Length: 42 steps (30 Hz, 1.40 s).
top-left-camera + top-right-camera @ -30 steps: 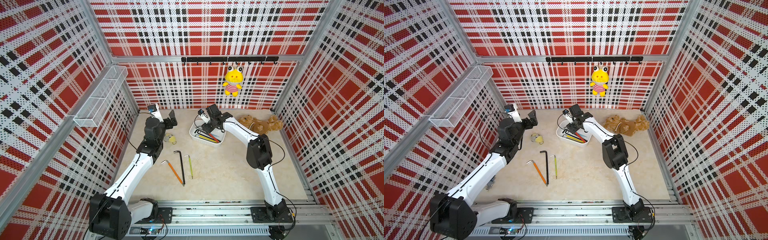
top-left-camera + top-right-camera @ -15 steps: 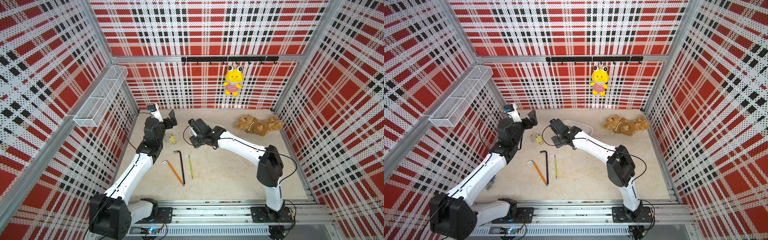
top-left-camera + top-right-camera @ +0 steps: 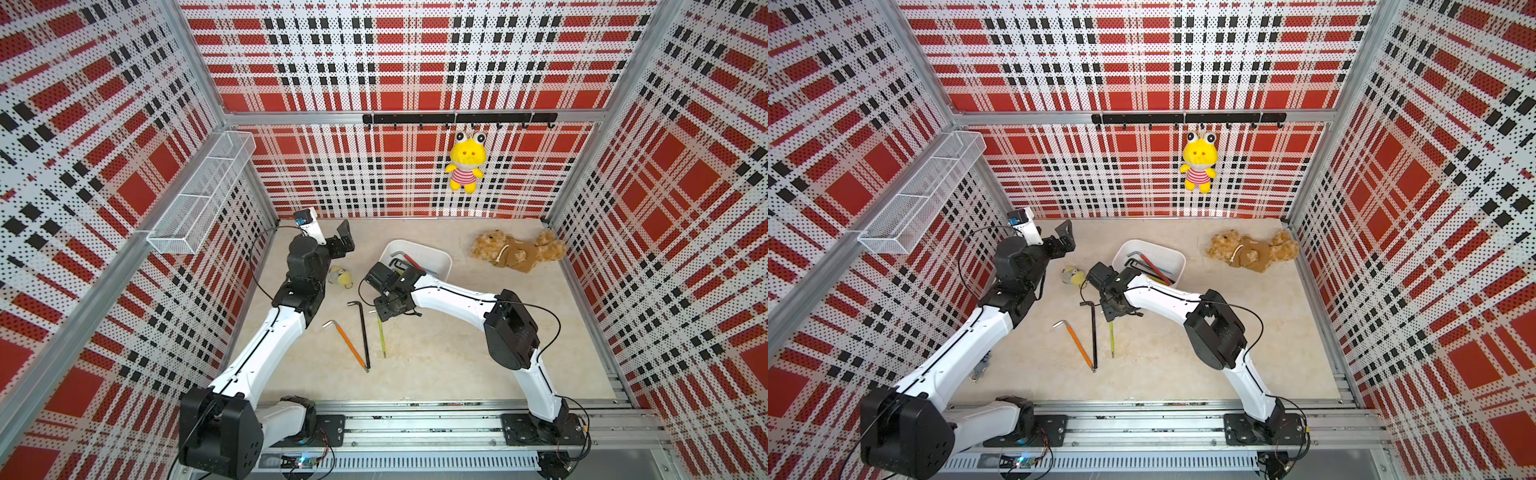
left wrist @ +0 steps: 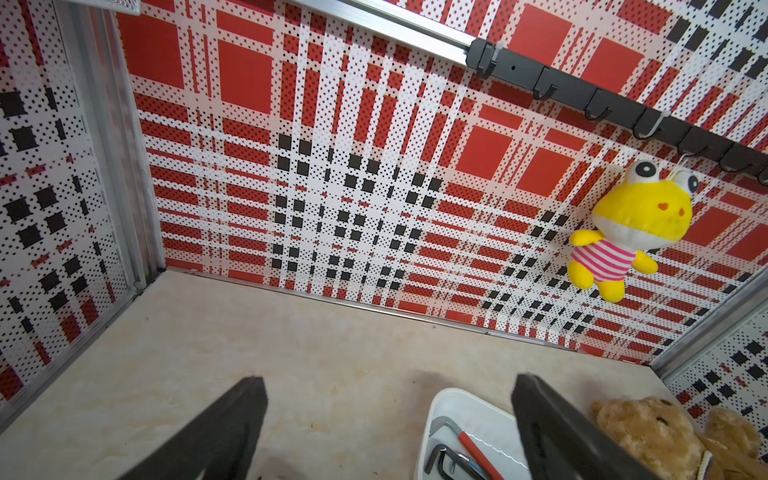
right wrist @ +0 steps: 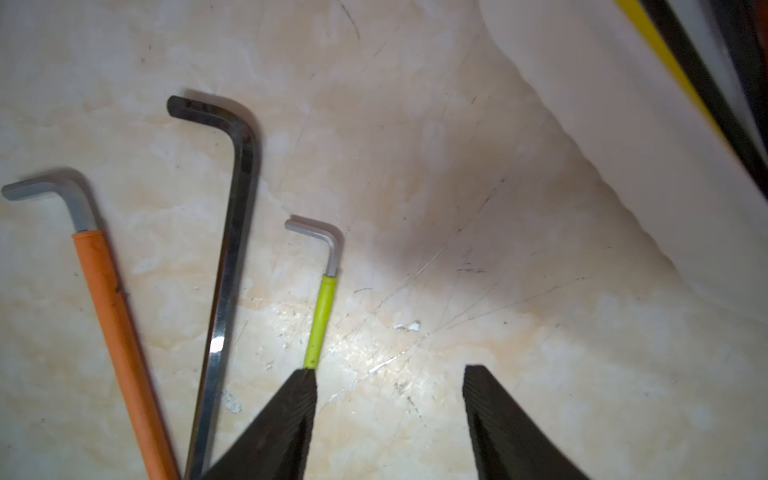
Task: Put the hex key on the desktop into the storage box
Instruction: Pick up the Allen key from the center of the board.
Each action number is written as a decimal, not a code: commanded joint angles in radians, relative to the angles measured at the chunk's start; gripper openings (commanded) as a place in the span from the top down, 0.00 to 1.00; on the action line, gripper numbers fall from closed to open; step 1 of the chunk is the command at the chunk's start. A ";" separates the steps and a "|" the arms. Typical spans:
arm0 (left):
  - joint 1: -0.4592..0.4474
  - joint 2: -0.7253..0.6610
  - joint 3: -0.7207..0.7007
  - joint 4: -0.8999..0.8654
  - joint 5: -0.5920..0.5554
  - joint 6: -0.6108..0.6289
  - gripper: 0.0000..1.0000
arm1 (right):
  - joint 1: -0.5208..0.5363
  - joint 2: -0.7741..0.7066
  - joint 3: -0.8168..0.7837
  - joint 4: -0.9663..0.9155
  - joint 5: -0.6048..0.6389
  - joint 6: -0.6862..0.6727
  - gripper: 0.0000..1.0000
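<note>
Three hex keys lie side by side on the beige desktop (image 3: 436, 345) in both top views: an orange-sleeved one (image 3: 347, 341), a long black one (image 3: 364, 332) and a thin green-sleeved one (image 3: 381, 338). My right gripper (image 3: 384, 309) hangs open just over the green key's (image 5: 322, 316) bent end; one fingertip (image 5: 299, 399) covers its shaft and nothing lies between the jaws. Behind it stands the white storage box (image 3: 432, 255) with several keys (image 4: 473, 451) inside. My left gripper (image 3: 343, 239) is open and empty at the back left, above the desktop.
A brown teddy bear (image 3: 517, 251) lies at the back right. A small yellow plush (image 3: 340, 276) sits by the left arm. A yellow frog toy (image 3: 465, 166) hangs from the hook rail on the back wall. A wire basket (image 3: 199, 199) juts from the left wall.
My right arm has swung from over the storage box forward and left, down to the three keys on the desktop. The left arm has stayed put.
</note>
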 commanded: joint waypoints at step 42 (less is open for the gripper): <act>0.008 0.004 0.010 0.008 0.018 -0.009 0.01 | 0.103 0.242 0.144 -0.221 -0.041 0.121 0.66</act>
